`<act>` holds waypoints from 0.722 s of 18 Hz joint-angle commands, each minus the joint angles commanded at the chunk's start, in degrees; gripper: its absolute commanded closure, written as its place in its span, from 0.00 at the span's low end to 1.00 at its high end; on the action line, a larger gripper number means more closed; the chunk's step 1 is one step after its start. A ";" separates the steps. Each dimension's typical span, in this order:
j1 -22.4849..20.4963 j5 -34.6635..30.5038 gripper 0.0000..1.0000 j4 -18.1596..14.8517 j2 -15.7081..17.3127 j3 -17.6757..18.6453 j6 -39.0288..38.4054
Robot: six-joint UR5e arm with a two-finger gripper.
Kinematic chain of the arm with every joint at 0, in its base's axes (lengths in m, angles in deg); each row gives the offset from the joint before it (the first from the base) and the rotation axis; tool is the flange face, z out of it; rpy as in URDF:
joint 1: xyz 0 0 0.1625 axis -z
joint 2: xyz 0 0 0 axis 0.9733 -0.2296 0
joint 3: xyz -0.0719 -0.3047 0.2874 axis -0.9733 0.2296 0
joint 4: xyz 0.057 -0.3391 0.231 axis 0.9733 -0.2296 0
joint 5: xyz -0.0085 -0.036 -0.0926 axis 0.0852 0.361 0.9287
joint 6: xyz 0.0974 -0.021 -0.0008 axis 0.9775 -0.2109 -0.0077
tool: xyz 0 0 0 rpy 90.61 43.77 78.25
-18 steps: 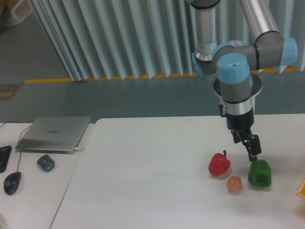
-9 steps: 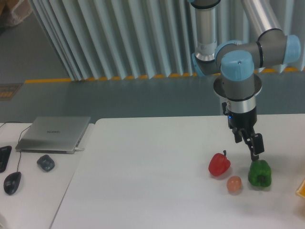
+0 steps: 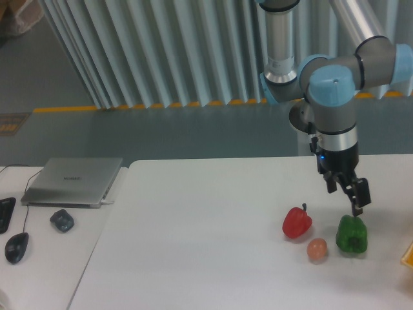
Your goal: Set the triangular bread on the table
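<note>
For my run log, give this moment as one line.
end effector: above green pepper, empty | triangular bread: at right frame edge | table: placement not done

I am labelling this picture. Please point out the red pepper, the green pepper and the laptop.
red pepper (image 3: 297, 223), fixed camera, middle of its body
green pepper (image 3: 352, 234), fixed camera, middle of its body
laptop (image 3: 73, 179), fixed camera, middle of its closed lid

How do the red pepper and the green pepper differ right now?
Colour: the red pepper is red, the green pepper green. Position: the red one lies further left on the table, the green one right, with the gripper just above it. Stem: the red one shows a dark stem; none is visible on the green one. Both are similar in size and ungrasped.
</note>
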 joint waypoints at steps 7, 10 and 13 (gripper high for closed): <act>-2.73 0.44 0.00 5.72 -0.53 0.53 -6.77; -3.60 0.52 0.00 5.81 -0.53 0.53 -7.12; -4.57 1.40 0.00 6.15 -0.53 0.70 -8.26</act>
